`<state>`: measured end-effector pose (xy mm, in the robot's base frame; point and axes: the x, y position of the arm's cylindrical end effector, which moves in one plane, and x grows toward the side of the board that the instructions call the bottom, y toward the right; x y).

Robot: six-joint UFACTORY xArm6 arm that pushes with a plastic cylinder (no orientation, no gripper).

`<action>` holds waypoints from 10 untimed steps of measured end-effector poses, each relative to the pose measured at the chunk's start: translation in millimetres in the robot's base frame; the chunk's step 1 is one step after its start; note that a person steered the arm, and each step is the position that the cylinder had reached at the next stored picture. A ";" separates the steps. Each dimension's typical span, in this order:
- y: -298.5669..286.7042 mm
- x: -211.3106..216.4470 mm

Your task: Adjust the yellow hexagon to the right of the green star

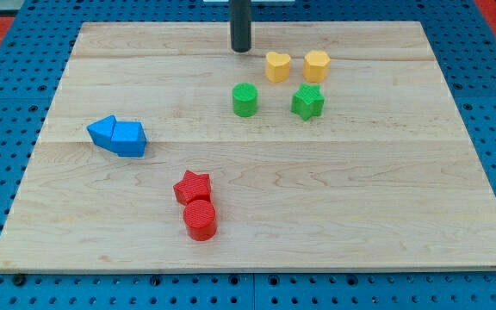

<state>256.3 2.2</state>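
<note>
The yellow hexagon point(317, 65) lies near the view's top, just above the green star point(307, 102) and touching or nearly touching it. A yellow heart point(277, 66) lies just left of the hexagon. My tip point(241, 49) is at the view's top centre, left of and slightly above the yellow heart, apart from all blocks.
A green cylinder point(244, 99) lies left of the green star. Two blue blocks point(117, 135) sit together at the view's left. A red star point(193, 187) and a red cylinder point(201, 219) sit together at the lower centre. The wooden board point(403, 189) rests on a blue pegboard.
</note>
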 end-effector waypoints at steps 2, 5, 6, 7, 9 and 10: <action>74.2 38.9; 124.2 33.8; 161.3 43.3; 165.1 59.0; 177.9 61.9; 202.3 55.2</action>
<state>311.4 204.6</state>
